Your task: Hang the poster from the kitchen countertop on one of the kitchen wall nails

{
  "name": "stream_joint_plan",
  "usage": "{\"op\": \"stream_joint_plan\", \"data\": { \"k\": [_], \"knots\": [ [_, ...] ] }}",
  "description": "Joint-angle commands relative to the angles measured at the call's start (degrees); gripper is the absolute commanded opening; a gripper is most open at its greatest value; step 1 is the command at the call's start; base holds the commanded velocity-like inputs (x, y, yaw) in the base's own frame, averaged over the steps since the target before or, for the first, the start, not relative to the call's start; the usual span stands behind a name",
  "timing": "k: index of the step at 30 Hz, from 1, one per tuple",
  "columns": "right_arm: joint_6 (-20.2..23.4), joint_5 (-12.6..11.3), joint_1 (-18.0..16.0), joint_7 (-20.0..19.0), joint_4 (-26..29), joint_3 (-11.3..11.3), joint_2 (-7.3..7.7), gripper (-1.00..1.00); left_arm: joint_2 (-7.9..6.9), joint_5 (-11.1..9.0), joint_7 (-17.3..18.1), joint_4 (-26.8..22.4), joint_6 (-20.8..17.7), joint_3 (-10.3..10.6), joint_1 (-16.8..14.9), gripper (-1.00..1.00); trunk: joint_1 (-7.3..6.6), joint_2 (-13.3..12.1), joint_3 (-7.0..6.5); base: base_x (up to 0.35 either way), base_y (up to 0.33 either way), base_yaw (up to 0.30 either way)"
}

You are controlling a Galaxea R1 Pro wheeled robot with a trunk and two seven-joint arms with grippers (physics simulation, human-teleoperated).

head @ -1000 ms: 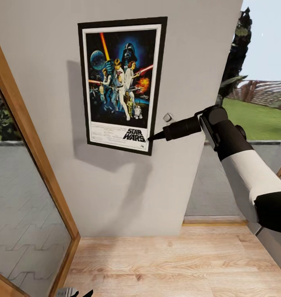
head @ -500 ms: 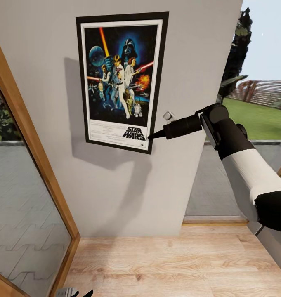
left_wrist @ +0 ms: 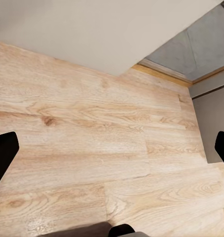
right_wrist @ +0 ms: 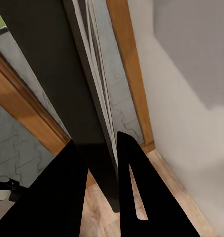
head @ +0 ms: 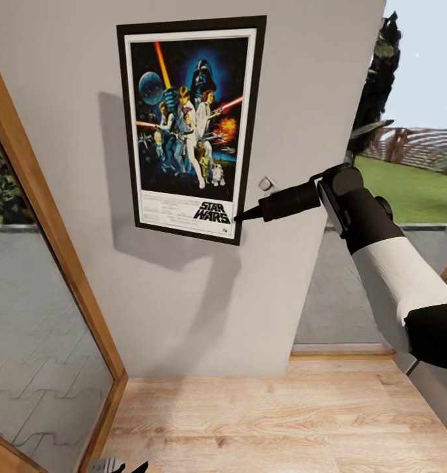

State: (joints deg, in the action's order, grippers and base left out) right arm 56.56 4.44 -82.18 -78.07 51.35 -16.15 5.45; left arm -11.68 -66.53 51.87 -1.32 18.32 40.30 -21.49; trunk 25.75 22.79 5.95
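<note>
A pale grey wall [head: 184,295] is seen above a wood floor [head: 262,420], with a wood-framed glass door [head: 39,328] beside it. The poster [head: 187,128] is held upright just in front of the wall, high up. Its lower right corner is pinched between the closed fingers of the right gripper [head: 239,217]. The left gripper [left_wrist: 112,148] is spread open over the floor, holding nothing.

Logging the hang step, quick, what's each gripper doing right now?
Left gripper: open, holding nothing, over the wood floor.
Right gripper: shut on the poster, at its lower corner.
</note>
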Motion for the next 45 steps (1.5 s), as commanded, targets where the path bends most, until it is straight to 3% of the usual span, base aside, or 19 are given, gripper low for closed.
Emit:
{"op": "stream_joint_plan", "data": {
  "k": [1,8,12,17,45],
  "knots": [
    [0.6,0.4,-0.1,-0.5,0.1,0.0,0.01,-1.0,-0.01,-0.4,0.1,0.0,0.3,0.5,0.0,1.0,0.04,0.1,0.13,0.0,0.0,0.0],
    [0.7,0.6,-0.1,-0.5,0.4,-0.3,-0.06,-1.0,-0.01,-0.4,0.1,0.0,0.3,0.5,0.0,1.0,0.04,0.1,0.13,0.0,0.0,0.0],
    [0.7,0.6,-0.8,-0.5,0.3,-2.6,-0.08,-1.0,-0.01,-0.4,0.1,0.0,0.3,0.5,0.0,1.0,0.04,0.1,0.13,0.0,0.0,0.0],
    [0.7,0.7,-1.4,-0.5,0.2,-3.6,-0.08,-1.0,-0.01,-0.4,0.1,0.0,0.3,0.5,0.0,1.0,0.04,0.1,0.13,0.0,0.0,0.0],
    [0.6,0.3,-1.6,-0.5,0.5,-3.6,0.26,-1.0,-0.01,-0.4,0.1,0.0,0.3,0.5,0.0,1.0,0.04,0.1,0.13,0.0,0.0,0.0]
  ]
}}
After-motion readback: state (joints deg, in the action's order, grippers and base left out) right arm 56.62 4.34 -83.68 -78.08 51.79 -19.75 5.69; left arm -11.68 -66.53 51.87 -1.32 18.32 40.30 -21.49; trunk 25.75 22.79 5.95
